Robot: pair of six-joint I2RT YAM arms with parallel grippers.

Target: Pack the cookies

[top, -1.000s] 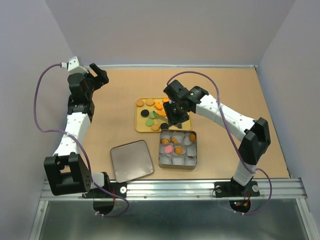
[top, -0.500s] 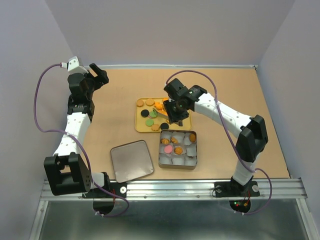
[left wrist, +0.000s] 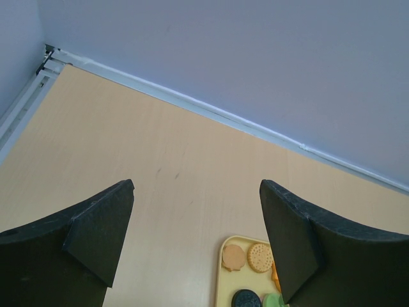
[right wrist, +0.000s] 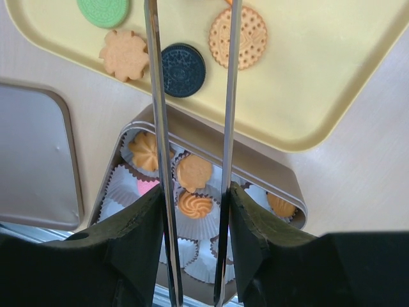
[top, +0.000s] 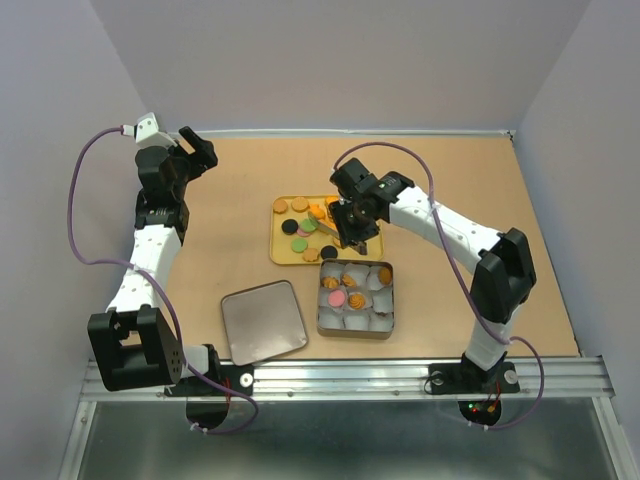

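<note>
Several cookies (top: 300,222) under right tool (top: 346,238)

Yellow tray (right wrist: 332,96); green, black, tan cookies (right wrist: 183,61); white paper cups (right wrist: 192,230)

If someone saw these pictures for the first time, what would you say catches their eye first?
Probably the yellow tray mid-table, scattered with colourful cookies, and the right gripper holding long tongs over it. Next, the tin of white paper cups just in front, partly filled, its lid lying to its left.
</note>
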